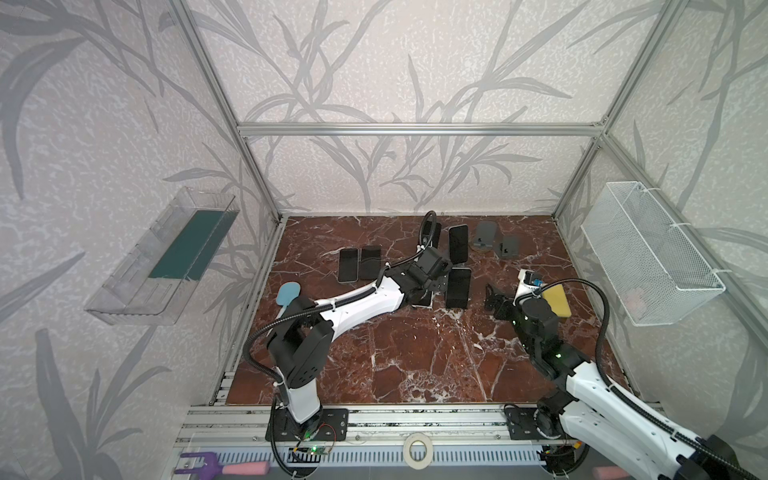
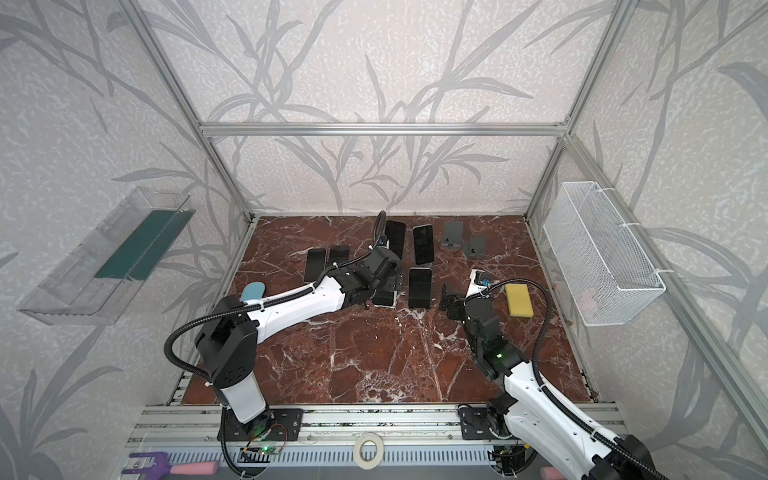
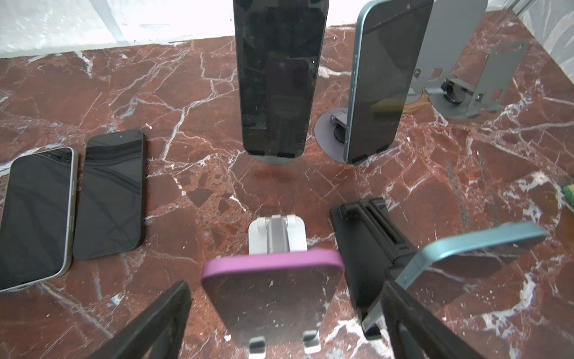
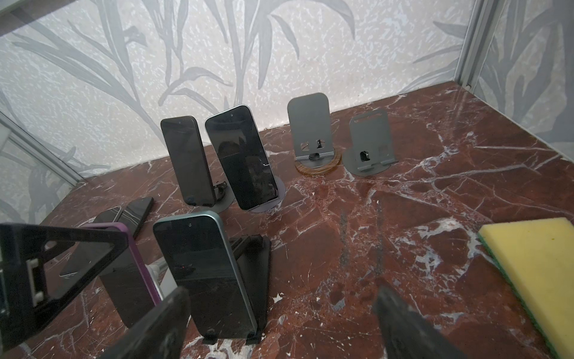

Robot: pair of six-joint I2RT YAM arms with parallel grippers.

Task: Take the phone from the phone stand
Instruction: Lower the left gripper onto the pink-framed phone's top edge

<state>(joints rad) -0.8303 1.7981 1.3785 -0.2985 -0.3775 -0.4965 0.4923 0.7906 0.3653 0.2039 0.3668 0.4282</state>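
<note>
On the marble table point(image 1: 415, 365), the left gripper point(image 3: 285, 289) straddles the purple-edged phone point(image 3: 273, 304), jaws apart on either side, seemingly lined up to pinch it. The phone leans in its white stand point(image 3: 276, 236). The right gripper point(image 4: 282, 292) hovers nearby, spread and empty.

**Colour and pattern register**

- Desk point(image 1: 415, 353): red-brown marble, white veining
- Walls point(image 1: 415, 62): pale grey, darker grey leaf print
- Purple-cased phone point(image 3: 273, 292): black glass, purple rim
- White stand point(image 3: 259, 239): white with a silver centre strip
- Teal-framed phone point(image 4: 205, 273): black glass, teal edge
- Black stand point(image 4: 257, 264): plain black
- Disc-based stand point(image 4: 310, 124): matt grey, on a wood-brown disc point(image 4: 316, 170)
- Sponge point(image 4: 534, 273): yellow over green
- Basket point(image 1: 648, 253): white mesh
</note>
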